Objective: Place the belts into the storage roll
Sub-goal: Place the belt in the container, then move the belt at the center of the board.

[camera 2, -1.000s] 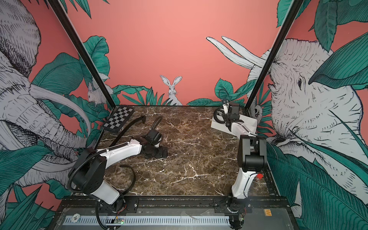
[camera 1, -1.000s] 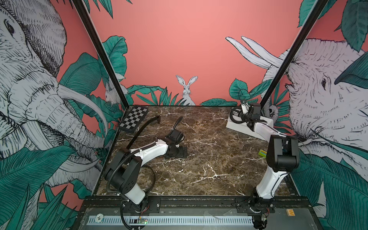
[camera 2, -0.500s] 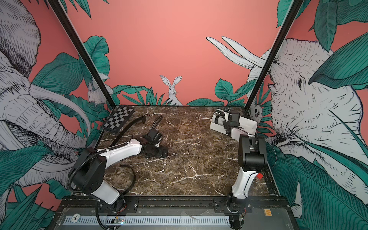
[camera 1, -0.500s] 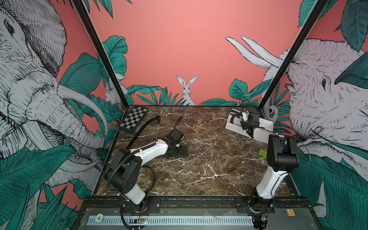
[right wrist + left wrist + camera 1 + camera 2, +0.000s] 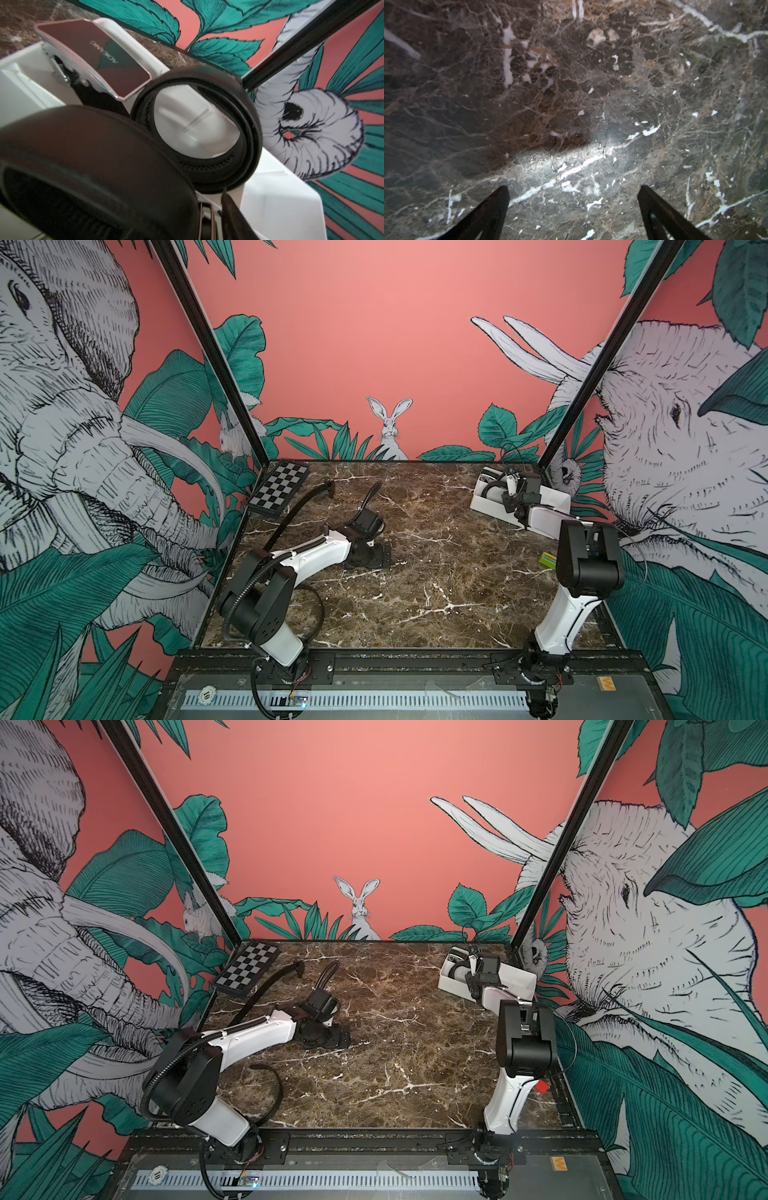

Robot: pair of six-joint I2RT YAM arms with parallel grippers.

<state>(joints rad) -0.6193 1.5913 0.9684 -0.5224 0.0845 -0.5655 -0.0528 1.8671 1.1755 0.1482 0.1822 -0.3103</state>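
Observation:
The storage roll [image 5: 481, 502] is a white box at the table's far right corner. In the right wrist view two coiled black belts stand in it: a farther coil [image 5: 248, 133] beside a shiny plate buckle [image 5: 93, 56], and a nearer, blurred coil [image 5: 87, 166] right at my jaws. My right gripper [image 5: 508, 497] reaches down into the box; its one visible finger [image 5: 232, 216] stands off the near coil with a gap, and the other finger is hidden. A third belt [image 5: 297, 508] lies flat on the marble, running under my left arm. My left gripper [image 5: 574, 194] is wide open, low over bare marble.
A checkerboard [image 5: 279, 489] lies at the far left corner. A black camera cable [image 5: 370, 497] arcs up from the left wrist. A small green-yellow object [image 5: 547, 559] lies by the right edge behind the right arm. Black cage posts rise at both far corners.
My right gripper has come down into the box with the coiled belt it carried, and its jaws have parted. The left arm has not moved.

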